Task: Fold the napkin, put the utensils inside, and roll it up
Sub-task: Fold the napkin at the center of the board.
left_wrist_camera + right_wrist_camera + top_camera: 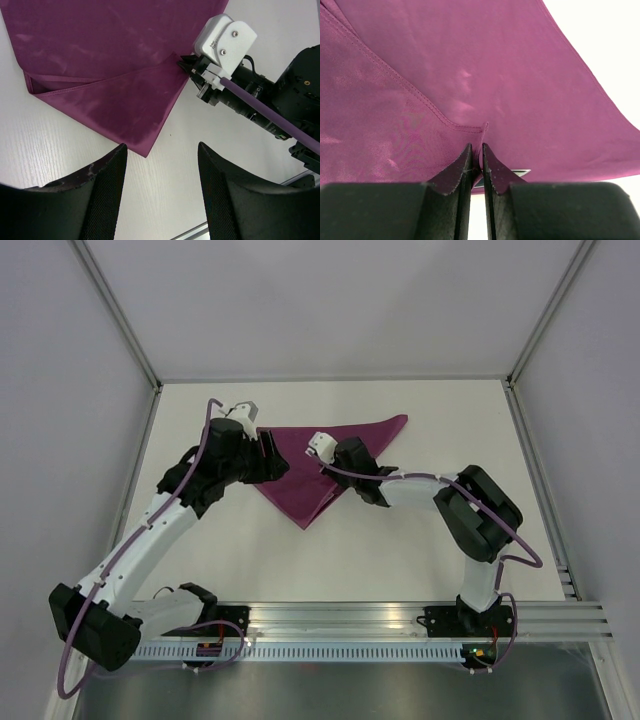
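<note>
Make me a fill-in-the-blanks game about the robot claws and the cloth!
1. The colour of the napkin is ____.
2. The right claw is squeezed ____ on the napkin's edge.
3. The left claw is ____ and holds nothing.
4. The napkin lies on a ____ table.

Missing words: purple, shut, open, white.
</note>
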Tool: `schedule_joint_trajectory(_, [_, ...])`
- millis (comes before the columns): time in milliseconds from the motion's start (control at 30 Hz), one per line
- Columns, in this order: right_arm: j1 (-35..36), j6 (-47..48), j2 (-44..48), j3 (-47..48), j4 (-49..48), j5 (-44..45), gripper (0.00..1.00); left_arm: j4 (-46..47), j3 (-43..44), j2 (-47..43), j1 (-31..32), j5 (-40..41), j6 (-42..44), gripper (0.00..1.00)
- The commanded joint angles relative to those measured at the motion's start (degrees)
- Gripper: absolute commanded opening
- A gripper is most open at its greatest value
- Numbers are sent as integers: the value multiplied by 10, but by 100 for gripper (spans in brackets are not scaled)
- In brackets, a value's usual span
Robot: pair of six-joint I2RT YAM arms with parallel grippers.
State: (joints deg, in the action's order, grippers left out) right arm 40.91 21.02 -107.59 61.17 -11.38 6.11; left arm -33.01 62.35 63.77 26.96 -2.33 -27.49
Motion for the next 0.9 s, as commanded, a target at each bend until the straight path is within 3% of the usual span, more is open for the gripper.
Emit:
schedule_joint_trajectory(0, [-9,-3,27,-7,-25,5,18,47,-12,14,-2,-22,-10,63])
schedule_joint_trajectory(633, [-32,-9,16,-14,-27,-2,18,110,-55,85,-2,-49,-18,63])
schedule_joint_trajectory(867, [-43,-26,7,1,-2,-19,27,126,-67,100,-2,-52,-20,63])
